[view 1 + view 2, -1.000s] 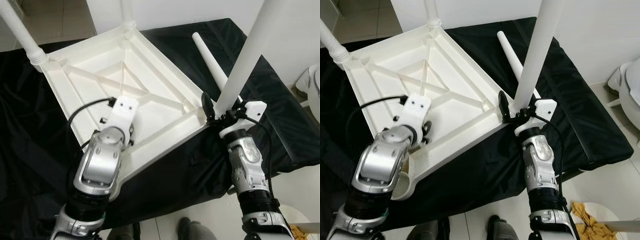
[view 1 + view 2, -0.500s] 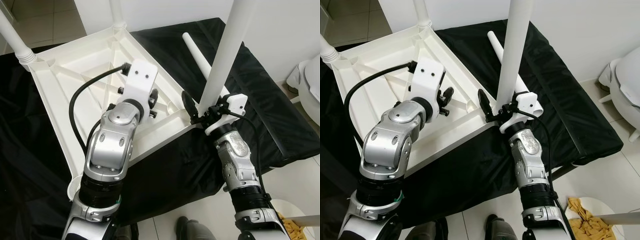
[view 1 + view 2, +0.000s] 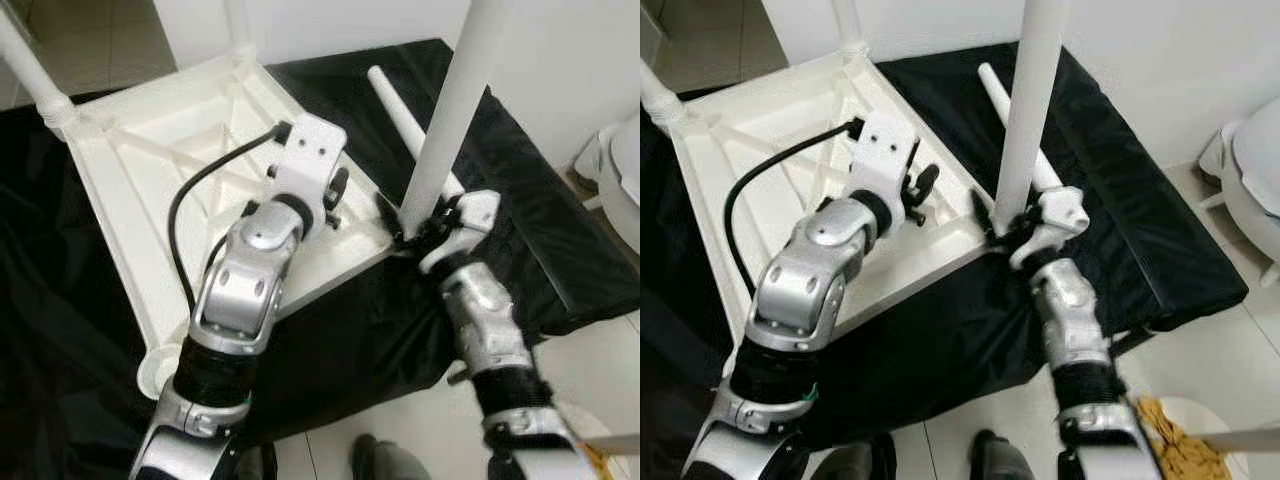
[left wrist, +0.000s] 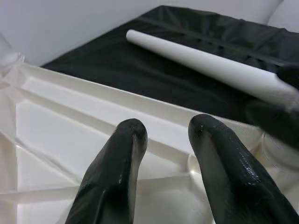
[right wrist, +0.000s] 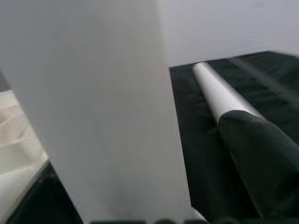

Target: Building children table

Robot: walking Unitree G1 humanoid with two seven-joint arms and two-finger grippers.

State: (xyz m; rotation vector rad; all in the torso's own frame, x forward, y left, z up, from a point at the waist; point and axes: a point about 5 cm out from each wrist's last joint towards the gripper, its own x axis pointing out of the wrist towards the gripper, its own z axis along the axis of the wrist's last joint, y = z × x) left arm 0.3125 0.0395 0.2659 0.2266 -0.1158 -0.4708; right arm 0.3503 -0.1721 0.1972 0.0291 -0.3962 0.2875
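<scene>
White children's table [image 3: 150, 170], upper left of the frame: smooth, matt plastic. Loose leg [image 4: 210, 65], same plastic. Black cloth [image 3: 1140, 220] beneath: thin, slightly shiny, creased. Left gripper's fingers [image 4: 117, 172]: glossy black rubber.

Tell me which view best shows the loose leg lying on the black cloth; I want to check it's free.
The left wrist view: the loose leg lies bare along the black cloth. Both eye views hide its near end behind the right gripper; the right wrist view shows a short stretch.
</scene>
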